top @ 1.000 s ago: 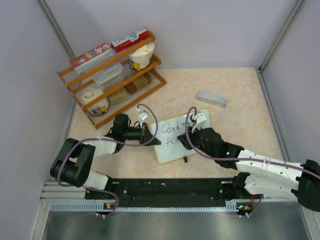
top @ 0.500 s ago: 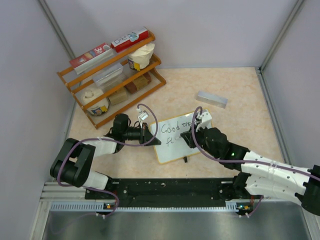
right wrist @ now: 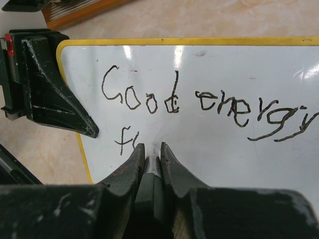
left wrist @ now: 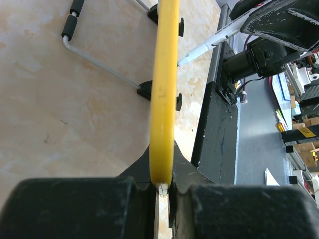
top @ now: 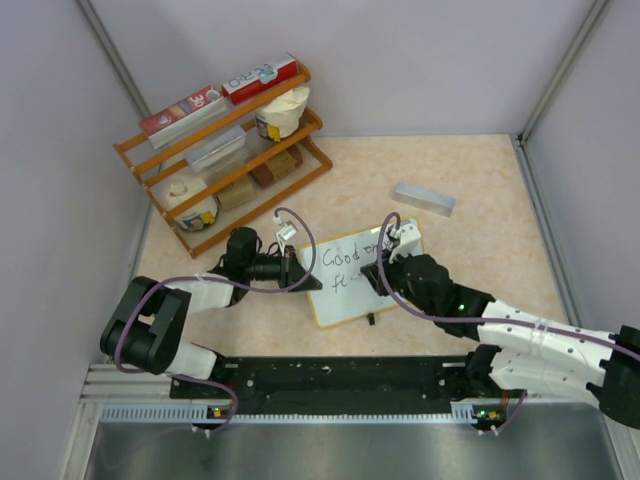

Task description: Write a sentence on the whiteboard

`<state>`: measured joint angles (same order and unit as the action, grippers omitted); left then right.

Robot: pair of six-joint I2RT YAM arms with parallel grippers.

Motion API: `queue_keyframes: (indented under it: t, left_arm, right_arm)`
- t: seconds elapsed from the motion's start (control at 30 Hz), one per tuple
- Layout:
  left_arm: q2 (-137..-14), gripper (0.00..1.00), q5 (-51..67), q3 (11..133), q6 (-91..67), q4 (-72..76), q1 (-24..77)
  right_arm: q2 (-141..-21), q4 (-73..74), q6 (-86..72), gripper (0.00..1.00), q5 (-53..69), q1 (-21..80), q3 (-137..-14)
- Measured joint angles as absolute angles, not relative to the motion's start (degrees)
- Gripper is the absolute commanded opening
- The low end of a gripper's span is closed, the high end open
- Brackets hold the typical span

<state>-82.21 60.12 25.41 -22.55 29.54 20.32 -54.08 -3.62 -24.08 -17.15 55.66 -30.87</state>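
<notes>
Second line of the sentence (right wrist: 199, 107) creeps on
Right claw (right wrist: 152, 149), pinching the marker (right wrist: 152, 164), has shifted slightly at the barely begun second line; left claw (left wrist: 162, 186) pinches the whiteboard (top: 350, 300) rim, steadying it on the table (top: 480, 240).

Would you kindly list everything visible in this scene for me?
Flat whiteboard with yellow frame: one, white, table centre.
Handwritten sentence: two lines, black, on the whiteboard.
Slim marker: one, white, in right jaws.
Small rectangular block: one, grey, beyond the whiteboard.
Wooden shelf rack: one, orange-brown, far left, stocked.
Marbled table: one, beige.
Left arm: black-white, jaws shut on whiteboard's edge.
Right arm: black-white, jaws shut on marker.
</notes>
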Motion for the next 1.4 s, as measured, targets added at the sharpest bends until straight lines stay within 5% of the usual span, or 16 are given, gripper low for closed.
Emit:
queue_keyframes:
  t: [1.4]
  left_arm:
    - [-82.2,0.0,60.0,25.4,-22.5,29.5,20.3]
  right_arm:
    - [-54.6,-1.9,-24.2,0.0,-15.9,55.6,-30.8]
